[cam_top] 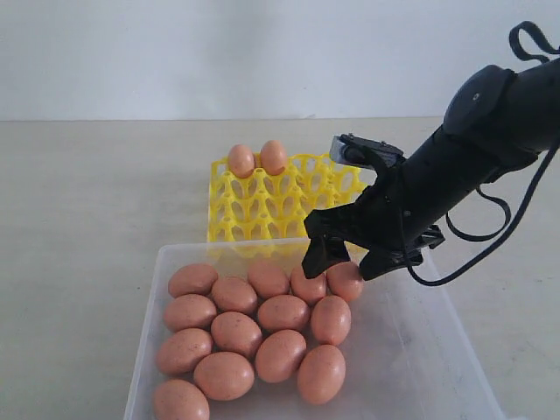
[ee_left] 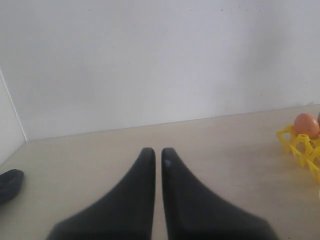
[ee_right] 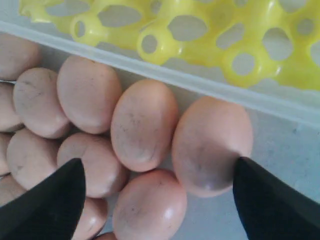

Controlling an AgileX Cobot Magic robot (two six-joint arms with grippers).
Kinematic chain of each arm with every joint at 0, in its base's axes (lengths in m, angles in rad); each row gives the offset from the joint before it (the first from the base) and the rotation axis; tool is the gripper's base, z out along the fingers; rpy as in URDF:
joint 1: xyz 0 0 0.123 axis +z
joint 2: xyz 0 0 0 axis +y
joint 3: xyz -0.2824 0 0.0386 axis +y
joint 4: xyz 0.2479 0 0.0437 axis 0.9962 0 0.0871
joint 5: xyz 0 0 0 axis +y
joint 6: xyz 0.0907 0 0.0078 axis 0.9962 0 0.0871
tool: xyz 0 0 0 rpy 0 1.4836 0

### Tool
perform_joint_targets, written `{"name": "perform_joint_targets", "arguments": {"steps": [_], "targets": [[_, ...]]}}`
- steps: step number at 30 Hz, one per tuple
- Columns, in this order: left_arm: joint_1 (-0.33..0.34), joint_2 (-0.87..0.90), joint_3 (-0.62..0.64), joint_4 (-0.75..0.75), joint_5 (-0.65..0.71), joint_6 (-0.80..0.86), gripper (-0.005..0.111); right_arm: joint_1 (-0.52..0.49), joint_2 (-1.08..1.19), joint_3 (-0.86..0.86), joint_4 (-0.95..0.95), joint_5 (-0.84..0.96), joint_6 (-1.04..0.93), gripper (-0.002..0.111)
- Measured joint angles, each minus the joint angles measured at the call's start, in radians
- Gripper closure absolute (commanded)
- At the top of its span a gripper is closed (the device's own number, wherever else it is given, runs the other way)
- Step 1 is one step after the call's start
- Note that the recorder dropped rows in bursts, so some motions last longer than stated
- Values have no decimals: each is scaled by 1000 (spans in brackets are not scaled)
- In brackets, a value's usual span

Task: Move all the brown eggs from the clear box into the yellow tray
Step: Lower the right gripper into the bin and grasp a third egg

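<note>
Two brown eggs stand upright side by side in the far row of the yellow tray, their long axes vertical. I cannot tell which end is up. The other cups I can see hold nothing. By my count fourteen more eggs lie in the clear box. The box sits on the counter just in front of the tray, and the eggs are bunched toward the left of the exterior view. I judge the task barely begun, with two placed and fourteen to go.

The eggs in the box all lie on their sides with their long axes level, pointing mixed ways. The end egg of the row along the box's far wall is nearest the right jaws. Its long axis points roughly at that wall and the tray beyond.

The right jaws hang spread wide just above that far row, holding nothing. The left jaws stand nearly together with a thin slit between them, empty, over the counter.
</note>
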State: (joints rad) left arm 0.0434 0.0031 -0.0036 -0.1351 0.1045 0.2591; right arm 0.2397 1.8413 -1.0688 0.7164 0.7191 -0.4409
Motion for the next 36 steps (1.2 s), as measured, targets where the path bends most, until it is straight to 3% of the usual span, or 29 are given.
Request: {"name": "perform_joint_targets", "arguments": {"steps": [11, 28, 31, 36], "targets": [[0, 0, 0, 0, 0, 0, 103, 0, 6, 0, -55, -105, -56, 37], [0, 0, 0, 0, 0, 0, 103, 0, 70, 2, -53, -106, 23, 38], [0, 0, 0, 0, 0, 0, 103, 0, 90, -1, -57, -113, 26, 50], [0, 0, 0, 0, 0, 0, 103, 0, 102, 0, -64, -143, 26, 83]]}}
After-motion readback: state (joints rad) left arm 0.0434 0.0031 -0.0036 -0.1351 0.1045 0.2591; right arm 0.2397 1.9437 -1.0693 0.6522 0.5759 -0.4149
